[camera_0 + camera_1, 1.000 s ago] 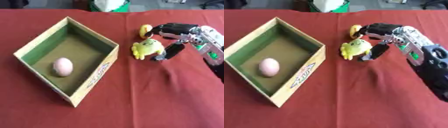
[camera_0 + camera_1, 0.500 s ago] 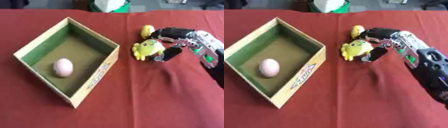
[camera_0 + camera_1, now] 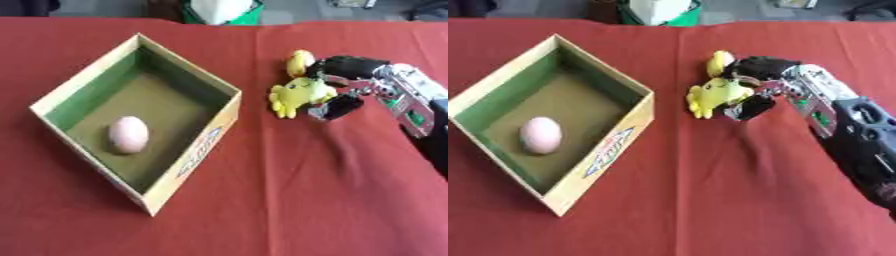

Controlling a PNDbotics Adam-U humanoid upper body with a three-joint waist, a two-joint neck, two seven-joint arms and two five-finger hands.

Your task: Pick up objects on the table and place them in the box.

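A yellow soft toy [image 3: 297, 95] lies on the red cloth just right of the cardboard box [image 3: 191, 162]. My right hand [image 3: 352, 66] comes in from the right, its fingers curled over the toy's top and back and its thumb [image 3: 336, 108] under the toy's right side. A second small yellow thing [image 3: 299, 61] sits just behind the toy, touching the fingers. The open box has green inner walls and holds a pale pink egg [image 3: 128, 134] on its floor. My left hand shows in neither view.
A green and white object [image 3: 219, 10] stands past the table's far edge. Red cloth [image 3: 315, 190] covers the table, with bare cloth in front of the box and the toy.
My right hand's fingers have curled closer over the yellow toy. The toy, the box and the egg stay where they were.
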